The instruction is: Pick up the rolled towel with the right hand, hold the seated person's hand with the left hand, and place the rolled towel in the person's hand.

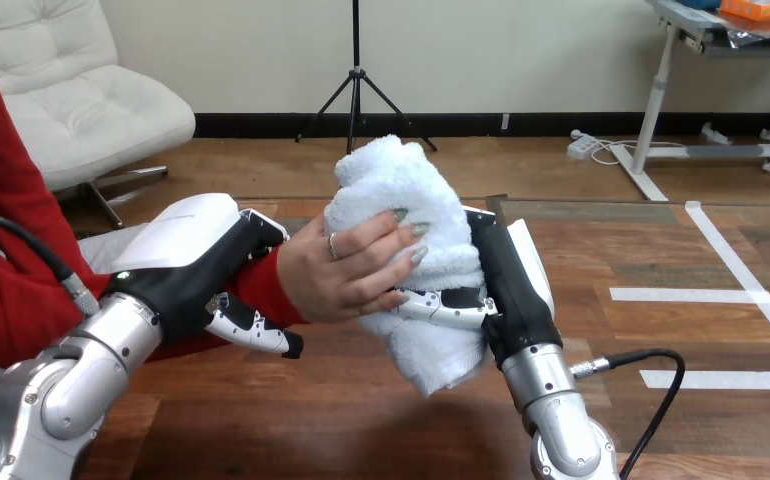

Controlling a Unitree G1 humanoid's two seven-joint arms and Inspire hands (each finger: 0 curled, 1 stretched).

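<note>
A white rolled towel (398,200) stands upright in mid-air at the middle of the head view. My right hand (506,275) is on its right side, with its fingers (441,305) curled round the towel's lower half. The person's hand (346,270) comes in from the left and wraps its fingers over the towel's front. My left hand (206,260) sits at the person's wrist (261,285), with its thumb (251,330) curled under the wrist and its palm over it.
The wooden table (311,420) lies below both hands. A black cable (651,380) loops from my right forearm at the lower right. White tape lines (721,295) mark the surface at the right.
</note>
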